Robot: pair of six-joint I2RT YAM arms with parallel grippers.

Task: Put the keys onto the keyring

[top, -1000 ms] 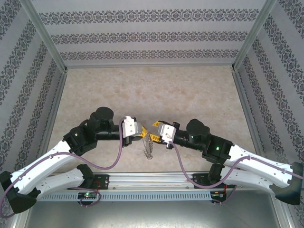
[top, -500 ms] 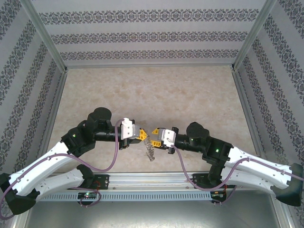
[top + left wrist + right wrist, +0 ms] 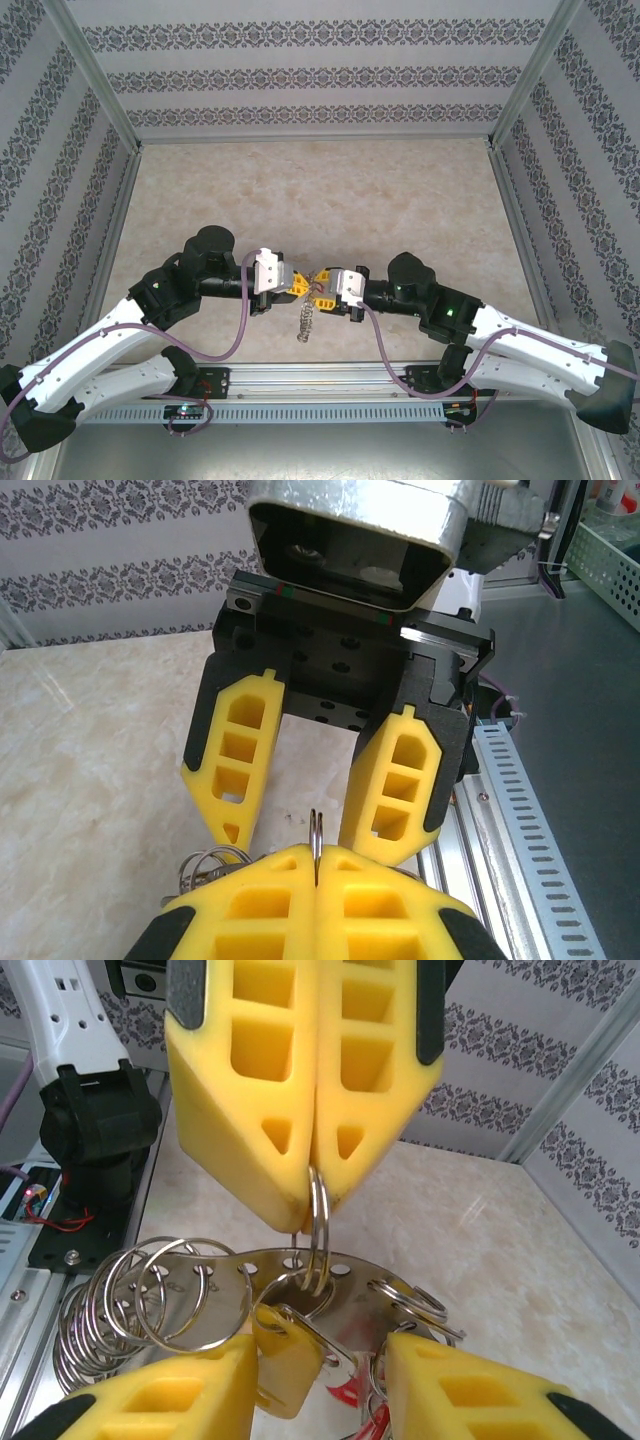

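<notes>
My left gripper (image 3: 297,284) (image 3: 315,858) is shut on a thin silvery split ring of the keyring (image 3: 315,832) (image 3: 318,1215), pinched edge-on at the fingertips. From that ring hangs a curved metal plate with holes (image 3: 420,1250) carrying several more rings, a yellow-headed key (image 3: 288,1365) and a small red tag (image 3: 350,1397). The bundle dangles below the grippers in the top view (image 3: 307,320). My right gripper (image 3: 323,285) (image 3: 318,1355) is open, facing the left one tip to tip. Its fingers (image 3: 240,755) straddle the hanging plate, with the key between them close to its left finger (image 3: 165,1400).
The beige marble-look tabletop (image 3: 330,190) lies under both arms, with patterned walls on three sides. A metal rail (image 3: 320,385) runs along the near edge. The left arm's black base and wiring (image 3: 95,1150) stand behind the held ring.
My right gripper has stayed close to the left gripper's tips. The left gripper has stayed shut on the ring, and the dangling bundle has swung slightly left.
</notes>
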